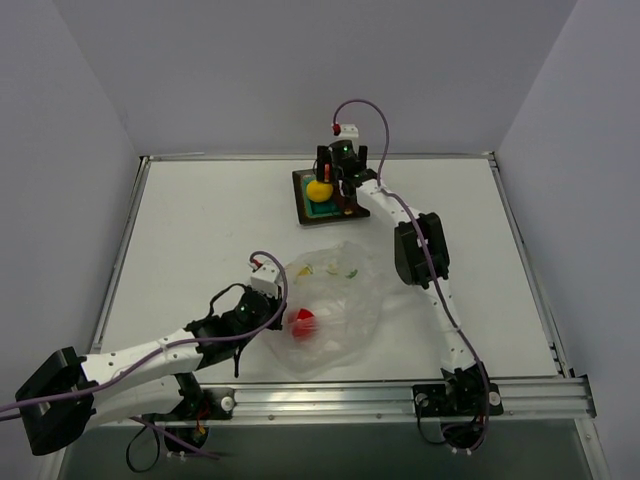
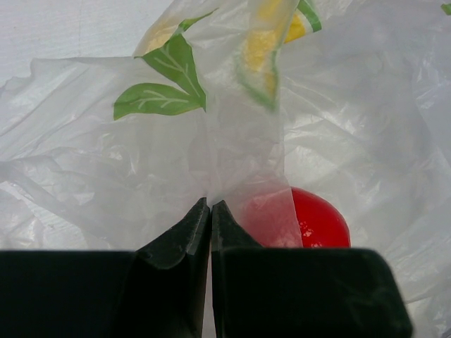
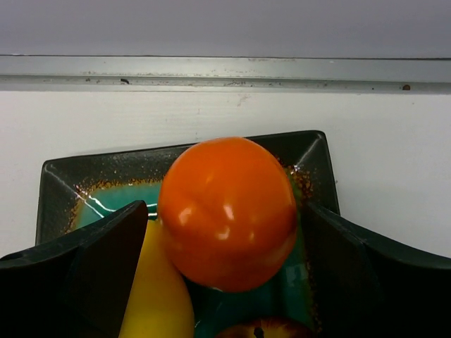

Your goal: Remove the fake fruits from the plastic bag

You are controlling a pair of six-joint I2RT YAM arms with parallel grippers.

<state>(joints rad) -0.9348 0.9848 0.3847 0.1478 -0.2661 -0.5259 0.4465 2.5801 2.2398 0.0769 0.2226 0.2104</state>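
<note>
The crinkly plastic bag (image 1: 335, 300) lies at the table's near middle, with a bright red fruit (image 1: 302, 323) inside it. My left gripper (image 2: 211, 204) is shut on a fold of the bag (image 2: 106, 176), and the red fruit (image 2: 320, 222) sits just to its right behind the film. Over the teal tray (image 3: 63, 179) at the far middle, my right gripper (image 3: 224, 211) stands open around the orange fruit (image 3: 227, 211), with a slim gap on each side. The orange fruit rests against a yellow fruit (image 3: 158, 296) in the tray. A dark maroon fruit (image 3: 264, 329) shows just below them.
A metal rail (image 3: 225, 70) runs along the table's far edge just behind the tray (image 1: 300, 190). Another aluminium rail (image 1: 400, 395) lines the near edge by the arm bases. Grey walls close in both sides.
</note>
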